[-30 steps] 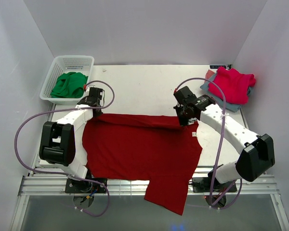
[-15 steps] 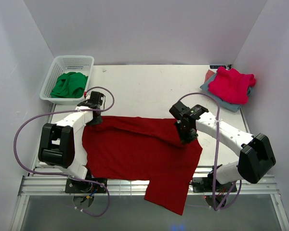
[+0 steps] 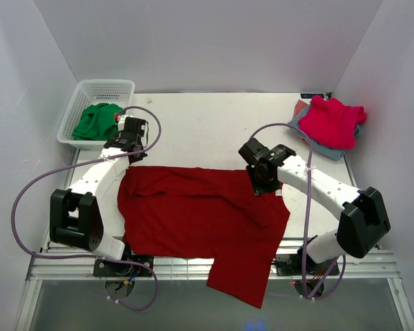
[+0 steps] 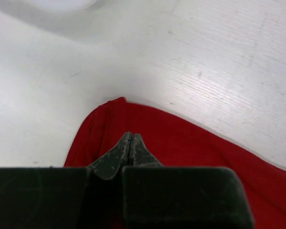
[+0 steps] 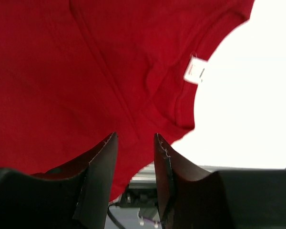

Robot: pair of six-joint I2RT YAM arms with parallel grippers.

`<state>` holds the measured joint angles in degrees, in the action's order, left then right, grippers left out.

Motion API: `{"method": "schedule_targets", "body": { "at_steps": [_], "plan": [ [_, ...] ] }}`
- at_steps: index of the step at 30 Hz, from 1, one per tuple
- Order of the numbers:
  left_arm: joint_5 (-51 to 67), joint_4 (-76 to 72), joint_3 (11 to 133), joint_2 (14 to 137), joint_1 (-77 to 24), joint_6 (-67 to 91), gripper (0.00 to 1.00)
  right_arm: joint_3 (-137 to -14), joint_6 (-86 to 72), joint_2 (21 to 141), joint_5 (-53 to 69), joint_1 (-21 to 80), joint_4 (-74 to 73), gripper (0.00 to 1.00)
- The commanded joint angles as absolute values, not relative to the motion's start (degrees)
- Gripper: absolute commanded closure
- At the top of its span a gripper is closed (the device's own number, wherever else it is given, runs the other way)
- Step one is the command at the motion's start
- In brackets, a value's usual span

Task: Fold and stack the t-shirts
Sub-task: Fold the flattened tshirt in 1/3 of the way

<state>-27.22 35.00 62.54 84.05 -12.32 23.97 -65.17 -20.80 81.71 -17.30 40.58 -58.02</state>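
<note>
A large dark red t-shirt (image 3: 193, 214) lies spread over the near half of the table (image 3: 207, 131), and one part hangs over the front edge. My left gripper (image 3: 133, 157) hovers at its far left corner, shut with nothing between the fingers (image 4: 131, 138); the red cloth (image 4: 190, 148) lies just beneath the tips. My right gripper (image 3: 263, 185) is over the shirt's right side near the collar, open and empty (image 5: 135, 138). In the right wrist view the collar with its white label (image 5: 195, 71) lies beyond the tips. A pink-red t-shirt (image 3: 331, 118) rests on grey-blue folded ones (image 3: 338, 149) at the far right.
A white basket (image 3: 103, 88) holding green cloth (image 3: 98, 121) stands at the far left corner. White walls close in the table on three sides. Purple cables loop from both arms.
Both grippers have let go of the dark red shirt's far edge, which now lies flat. The right gripper has opened and come down a little; the left has risen a little.
</note>
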Motion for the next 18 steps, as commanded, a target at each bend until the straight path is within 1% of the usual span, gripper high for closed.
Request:
{"method": "schedule_targets", "body": {
  "at_steps": [1,3,4,6,8,9,13,18],
  "plan": [
    [-20.3,31.6,64.9,87.5,-13.4,24.5,0.93,-67.3,-19.8,84.9,-21.7,40.7,-50.2,0.58],
    [-20.6,31.5,65.7,90.5,-14.1,25.0,1.0,-67.2,-19.5,87.0,-23.1,40.1,-47.6,0.6],
    [-21.5,31.6,65.7,91.3,-14.3,25.3,1.0,-67.2,-19.3,87.8,-23.2,38.8,-46.3,0.61],
    [-22.8,31.6,65.2,92.7,-14.4,25.7,1.0,-67.1,-18.8,90.3,-22.7,37.2,-42.7,0.7],
    [-24.0,31.7,65.0,94.7,-14.5,25.3,1.0,-67.7,-17.8,92.4,-22.2,34.7,-39.5,0.83],
    [-24.3,31.9,65.1,95.4,-14.5,25.0,1.0,-68.0,-17.2,93.2,-22.1,34.1,-38.7,0.92],
    [-25.6,35.2,66.4,97.9,-14.4,25.0,1.0,-71.3,-14.9,97.8,-23.4,31.3,-37.5,0.92],
    [-24.8,36.3,66.1,96.9,-14.4,25.0,1.0,-72.2,-14.1,103.0,-22.8,28.2,-36.6,0.92]
  ]
}}
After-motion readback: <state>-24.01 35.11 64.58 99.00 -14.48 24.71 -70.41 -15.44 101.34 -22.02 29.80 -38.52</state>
